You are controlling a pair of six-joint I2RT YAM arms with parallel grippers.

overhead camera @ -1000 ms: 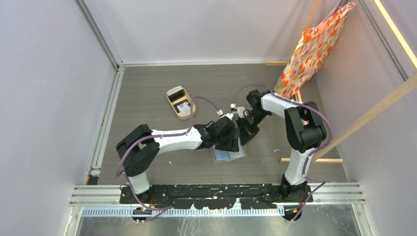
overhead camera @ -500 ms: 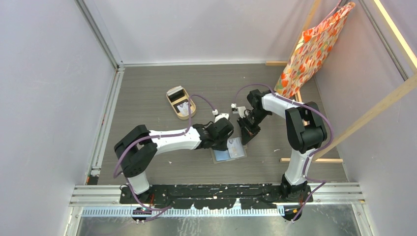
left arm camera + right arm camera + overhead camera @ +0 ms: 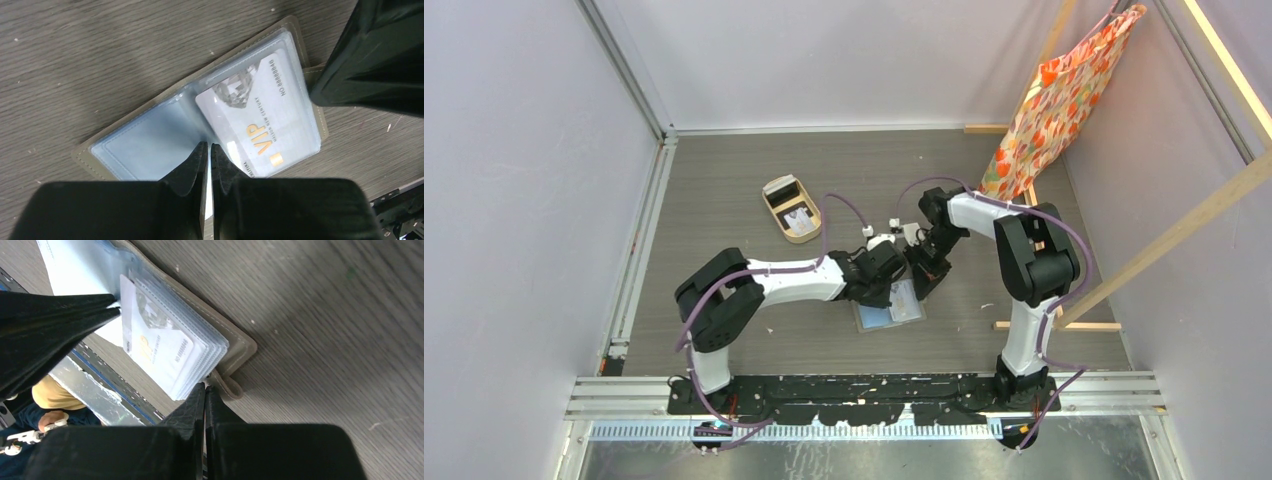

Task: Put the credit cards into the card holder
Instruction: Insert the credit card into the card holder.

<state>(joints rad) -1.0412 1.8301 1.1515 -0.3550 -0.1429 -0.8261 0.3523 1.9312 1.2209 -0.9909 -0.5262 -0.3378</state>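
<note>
Currently seeing holder lying open on surface between both hands, white card sitting in one sleeve. Holding left hand closed, tips resting at fold beside card; not telling whether pinching anything. Holding right hand closed too, tips sitting just beside snap tab. Spotting more cards sitting in tray, well apart.

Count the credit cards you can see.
3: a VIP card in the holder, two white cards in the tray. Others may be hidden underneath.
</note>
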